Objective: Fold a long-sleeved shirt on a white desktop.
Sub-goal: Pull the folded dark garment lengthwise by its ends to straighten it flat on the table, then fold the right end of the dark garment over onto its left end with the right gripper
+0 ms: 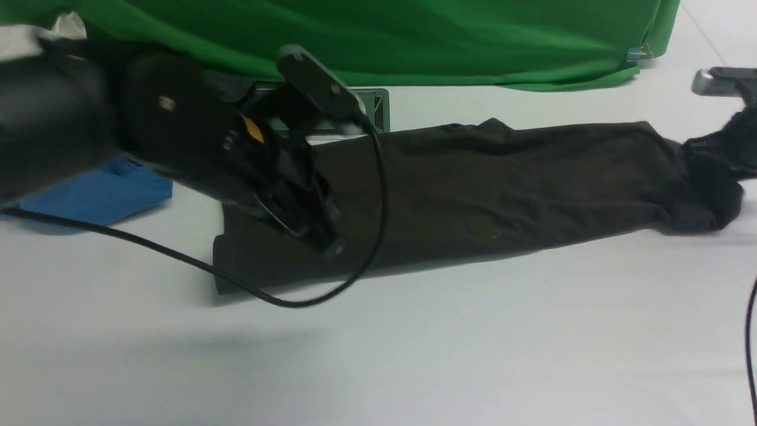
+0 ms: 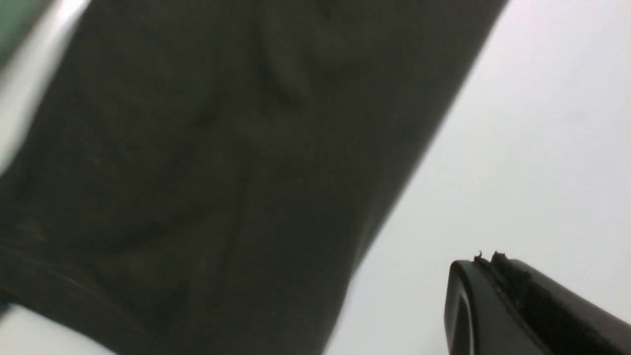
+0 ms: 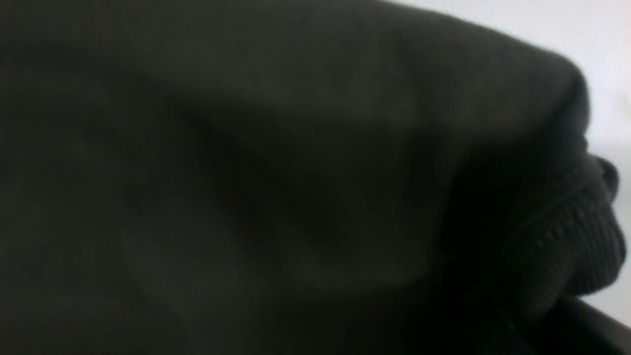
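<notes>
The long-sleeved shirt [image 1: 485, 189], dark brownish-grey, lies as a long strip across the white desktop [image 1: 414, 343]. My left gripper [image 1: 322, 236] hangs low over the strip's left end and is shut. In the left wrist view both black fingers show, over bare desktop [image 2: 532, 148] beside the shirt [image 2: 222, 172], pressed together. At the far right edge my right gripper [image 1: 742, 121] holds the shirt's bunched right end slightly off the table. Cloth [image 3: 246, 172] with a ribbed edge [image 3: 577, 246] fills the right wrist view and hides the jaws.
A blue garment [image 1: 100, 192] lies at the left behind my left arm. The green cloth backdrop [image 1: 384, 35] runs along the far edge, with a small framed object [image 1: 378, 109] below it. A black cable [image 1: 266, 293] loops over the table in front of the shirt.
</notes>
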{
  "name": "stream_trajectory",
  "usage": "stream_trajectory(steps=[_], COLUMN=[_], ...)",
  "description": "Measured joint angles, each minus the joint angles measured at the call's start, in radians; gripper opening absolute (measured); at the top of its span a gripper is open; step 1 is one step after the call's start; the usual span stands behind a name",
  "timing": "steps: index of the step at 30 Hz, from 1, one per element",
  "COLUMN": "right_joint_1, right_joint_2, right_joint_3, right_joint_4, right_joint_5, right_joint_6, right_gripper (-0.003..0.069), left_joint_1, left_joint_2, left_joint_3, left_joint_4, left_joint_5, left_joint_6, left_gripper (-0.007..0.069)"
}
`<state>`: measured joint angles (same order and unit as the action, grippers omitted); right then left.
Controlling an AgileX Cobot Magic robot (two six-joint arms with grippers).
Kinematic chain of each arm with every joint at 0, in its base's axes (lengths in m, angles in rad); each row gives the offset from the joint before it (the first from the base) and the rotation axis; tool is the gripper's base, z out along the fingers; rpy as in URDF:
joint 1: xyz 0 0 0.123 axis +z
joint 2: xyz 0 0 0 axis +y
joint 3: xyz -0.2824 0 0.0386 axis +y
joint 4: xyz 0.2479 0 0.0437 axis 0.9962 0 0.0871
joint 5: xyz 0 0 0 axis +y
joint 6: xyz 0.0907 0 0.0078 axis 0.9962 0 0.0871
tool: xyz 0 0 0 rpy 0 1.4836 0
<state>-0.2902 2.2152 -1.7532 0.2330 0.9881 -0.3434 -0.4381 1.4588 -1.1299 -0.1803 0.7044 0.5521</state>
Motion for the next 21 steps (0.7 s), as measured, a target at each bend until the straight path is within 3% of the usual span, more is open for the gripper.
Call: stream_trajectory(steps=[11,16,21], right_joint_1=[-0.181,-0.152,-0.036], right_joint_2=[-0.362,-0.432,-0.53], right_joint_3=[0.16,0.165,0.166], right_joint_4=[-0.052,-0.021,0.101], right_joint_5=[0.093,0.116,0.087], right_joint_6=[0.061,0.066,0.065], right_gripper=[0.009,0.009,0.009], left_joint_1=[0.0,0.0,0.0], left_joint_2=[-0.392,-0.498,-0.541], left_joint_3=[0.195,0.259,0.262], left_joint_4=[-0.002,-0.004,-0.001], left_joint_5=[-0.166,-0.213,-0.267], left_joint_6=[-0.003,-0.011,-0.045], left_gripper=[0.0019,0.0019,0.0019])
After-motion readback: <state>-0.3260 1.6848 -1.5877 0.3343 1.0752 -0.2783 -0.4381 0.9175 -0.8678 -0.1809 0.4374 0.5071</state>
